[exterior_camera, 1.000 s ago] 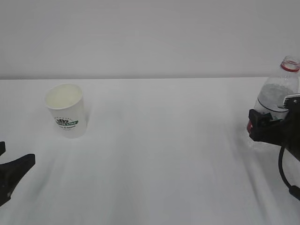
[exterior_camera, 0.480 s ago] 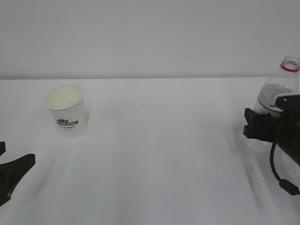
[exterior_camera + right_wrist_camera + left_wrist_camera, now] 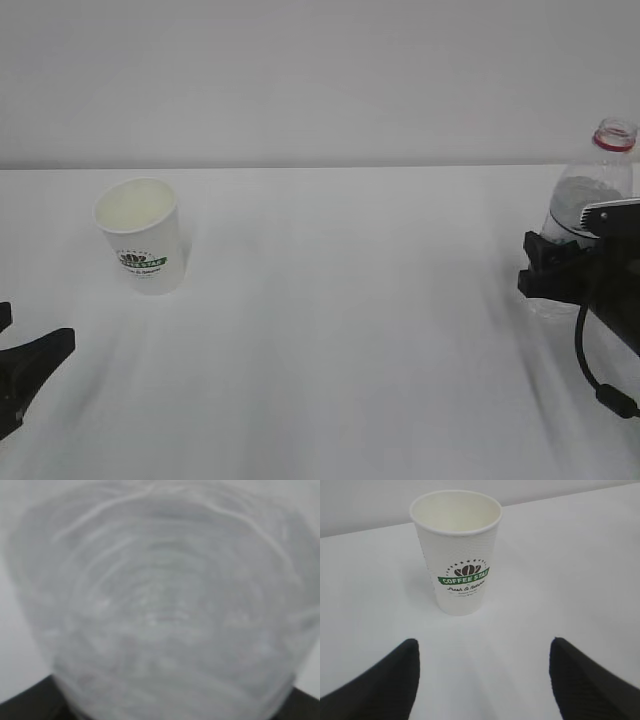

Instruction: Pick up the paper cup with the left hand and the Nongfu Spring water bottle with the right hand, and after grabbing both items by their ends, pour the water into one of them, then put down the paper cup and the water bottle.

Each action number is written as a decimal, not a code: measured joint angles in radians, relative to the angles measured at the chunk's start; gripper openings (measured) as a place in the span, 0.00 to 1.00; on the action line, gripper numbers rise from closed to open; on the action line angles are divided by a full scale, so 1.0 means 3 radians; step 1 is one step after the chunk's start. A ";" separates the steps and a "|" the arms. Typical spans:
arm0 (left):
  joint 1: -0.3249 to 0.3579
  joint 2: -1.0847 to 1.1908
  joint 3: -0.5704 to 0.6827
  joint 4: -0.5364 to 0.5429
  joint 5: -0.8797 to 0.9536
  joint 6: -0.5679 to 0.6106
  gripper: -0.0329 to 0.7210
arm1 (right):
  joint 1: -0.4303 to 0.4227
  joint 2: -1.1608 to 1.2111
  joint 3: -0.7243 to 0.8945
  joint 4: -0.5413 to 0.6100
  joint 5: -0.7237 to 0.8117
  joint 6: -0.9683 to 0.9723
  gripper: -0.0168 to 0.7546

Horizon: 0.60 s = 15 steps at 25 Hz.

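Bottle [image 3: 592, 190] half hidden behind right end effector [image 3: 548, 268], grip indiscernible; left end effector [image 3: 482, 677] spread apart, low before upright cup [image 3: 458, 550].

Bare table [image 3: 350, 320] lies open between paper cup [image 3: 141, 235] and water bottle [image 3: 590, 205].

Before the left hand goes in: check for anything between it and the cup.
Nothing visible. In the left wrist view the cup stands upright ahead of the open left gripper, with only bare table between them.
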 joint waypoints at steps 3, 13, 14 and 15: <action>0.0000 0.0000 0.0000 0.0000 0.0000 0.0000 0.82 | 0.0000 0.0000 -0.0001 -0.0055 -0.0002 -0.0055 0.62; 0.0000 0.0000 0.0000 0.0000 0.0000 0.0000 0.82 | -0.0005 -0.0091 0.0100 -0.0347 0.0024 -0.0035 0.62; 0.0000 0.0000 0.0000 0.0000 0.0000 0.0000 0.82 | -0.0005 -0.0145 0.0134 -0.0374 0.0066 -0.0033 0.61; 0.0000 0.0000 0.0000 0.0000 0.0000 0.0000 0.82 | -0.0005 -0.0203 0.0171 -0.0397 0.0119 -0.0027 0.61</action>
